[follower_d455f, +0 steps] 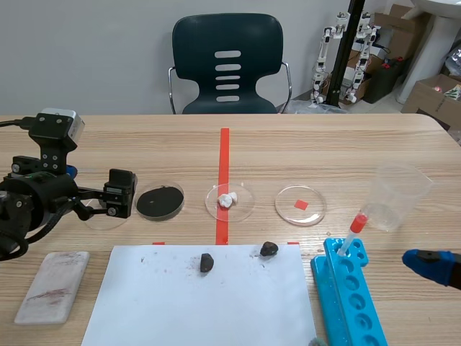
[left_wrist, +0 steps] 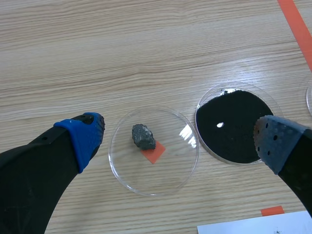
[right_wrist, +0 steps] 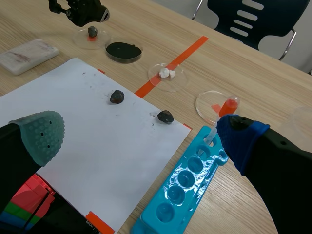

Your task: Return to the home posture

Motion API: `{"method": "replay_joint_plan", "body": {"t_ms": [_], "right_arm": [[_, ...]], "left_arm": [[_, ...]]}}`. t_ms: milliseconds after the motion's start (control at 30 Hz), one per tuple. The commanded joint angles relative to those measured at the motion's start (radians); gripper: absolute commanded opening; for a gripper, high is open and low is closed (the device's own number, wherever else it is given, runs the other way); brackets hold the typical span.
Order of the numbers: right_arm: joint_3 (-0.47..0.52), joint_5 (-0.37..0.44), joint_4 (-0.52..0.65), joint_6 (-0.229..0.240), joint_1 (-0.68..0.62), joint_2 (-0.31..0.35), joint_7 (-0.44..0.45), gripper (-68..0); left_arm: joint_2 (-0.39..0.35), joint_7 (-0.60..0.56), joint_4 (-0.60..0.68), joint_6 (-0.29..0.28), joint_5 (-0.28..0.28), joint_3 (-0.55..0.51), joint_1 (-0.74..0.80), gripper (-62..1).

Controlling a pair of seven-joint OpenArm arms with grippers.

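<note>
Left wrist view: left gripper (left_wrist: pixel 180 141) released and empty, hovering over a clear dish (left_wrist: pixel 122 168) holding a grey stone (left_wrist: pixel 143 136); black-powder dish (left_wrist: pixel 234 124) just beside. Right gripper (right_wrist: pixel 140 137) also spread and empty, near the blue tube rack. Judged: retreat step pending. Next: lift the left arm straight up, clear of both dishes, then withdraw.

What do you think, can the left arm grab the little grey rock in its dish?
Probably yes. The left gripper is open above the clear dish, with the grey rock lying between its fingers and nothing covering it.
</note>
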Motion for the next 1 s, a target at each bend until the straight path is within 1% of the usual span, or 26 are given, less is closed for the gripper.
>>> {"method": "replay_joint_plan", "body": {"t_ms": [0, 267, 367, 533, 667, 700, 800, 967], "right_arm": [[0.004, 0.007, 0.014, -0.004, 0.001, 0.0, 0.015, 0.4], [0.004, 0.007, 0.014, -0.004, 0.001, 0.0, 0.015, 0.4], [0.004, 0.007, 0.014, -0.004, 0.001, 0.0, 0.015, 0.4], [0.004, 0.007, 0.014, -0.004, 0.001, 0.0, 0.015, 0.4], [0.004, 0.007, 0.014, -0.004, 0.001, 0.0, 0.015, 0.4], [0.004, 0.007, 0.014, -0.004, 0.001, 0.0, 0.015, 0.4], [0.004, 0.007, 0.014, -0.004, 0.001, 0.0, 0.015, 0.4], [0.004, 0.007, 0.014, -0.004, 0.001, 0.0, 0.015, 0.4]], "left_arm": [[-0.008, -0.013, 0.009, 0.004, -0.002, -0.011, 0.0, 1.4], [-0.009, -0.01, 0.009, -0.003, -0.002, -0.011, 0.005, 1.4], [-0.009, -0.04, 0.009, -0.037, -0.002, -0.011, 0.022, 1.4], [-0.011, -0.092, 0.033, -0.12, -0.002, -0.039, 0.078, 1.4], [-0.029, -0.115, 0.107, -0.177, -0.001, -0.086, 0.156, 1.4], [-0.033, -0.119, 0.132, -0.186, 0.006, -0.1, 0.181, 1.4], [-0.047, -0.118, 0.218, -0.211, 0.056, -0.142, 0.258, 1.4], [-0.061, -0.126, 0.375, -0.213, 0.069, -0.226, 0.414, 1.4]]}}
